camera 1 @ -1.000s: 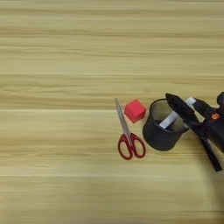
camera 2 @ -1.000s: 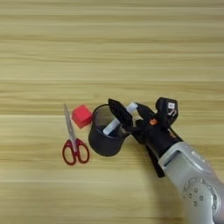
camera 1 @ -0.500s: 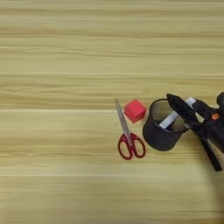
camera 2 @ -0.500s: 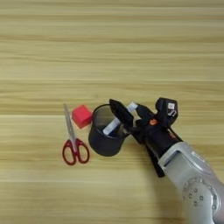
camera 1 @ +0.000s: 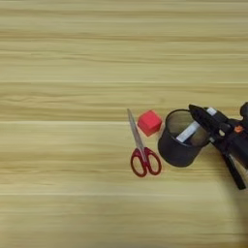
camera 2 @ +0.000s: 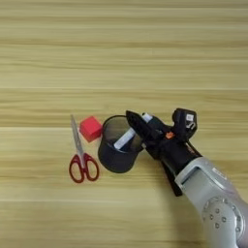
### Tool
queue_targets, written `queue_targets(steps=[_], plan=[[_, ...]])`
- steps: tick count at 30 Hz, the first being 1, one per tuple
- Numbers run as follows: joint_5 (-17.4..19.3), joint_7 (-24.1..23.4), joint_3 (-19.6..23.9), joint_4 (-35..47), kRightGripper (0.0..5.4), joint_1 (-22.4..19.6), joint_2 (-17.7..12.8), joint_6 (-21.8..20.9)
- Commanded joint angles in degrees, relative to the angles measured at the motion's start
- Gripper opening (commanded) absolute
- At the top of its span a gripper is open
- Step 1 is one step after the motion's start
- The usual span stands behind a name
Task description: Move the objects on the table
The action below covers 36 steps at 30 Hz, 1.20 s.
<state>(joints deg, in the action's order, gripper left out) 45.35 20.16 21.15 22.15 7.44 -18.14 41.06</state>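
The black wire-mesh pen cup (camera 1: 175,145) (camera 2: 115,152) stands upright on the wooden table (camera 1: 72,97), right of centre. A slim white marker (camera 1: 188,131) (camera 2: 125,139) leans inside it, its upper end sticking out over the right rim. My right gripper (camera 2: 141,124) (camera 1: 206,118) reaches in from the right and lies over that rim, right against the marker's upper end. Whether it grips the marker is hidden. A slim black stick (camera 2: 170,179) (camera 1: 234,172), seemingly the black marker, lies on the table under my wrist.
A small red cube (camera 1: 149,122) sits just left of the cup. Red-handled scissors (camera 1: 140,150) lie closed beside it, blades pointing away from me. My silver forearm (camera 2: 213,203) fills the lower right corner.
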Motion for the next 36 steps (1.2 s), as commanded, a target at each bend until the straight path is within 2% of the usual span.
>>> queue_targets(steps=[1,12,19,36], plan=[[0.4,-0.58,1.09,2.33,2.48,-2.48,-1.43,-1.5],[1.08,-1.25,1.04,3.4,1.26,-2.29,-1.55,-1.31],[1.52,-1.55,1.13,3.66,0.74,-2.27,-1.67,-1.11],[2.73,-2.76,1.55,5.96,0.74,-2.57,-1.57,-0.04]])
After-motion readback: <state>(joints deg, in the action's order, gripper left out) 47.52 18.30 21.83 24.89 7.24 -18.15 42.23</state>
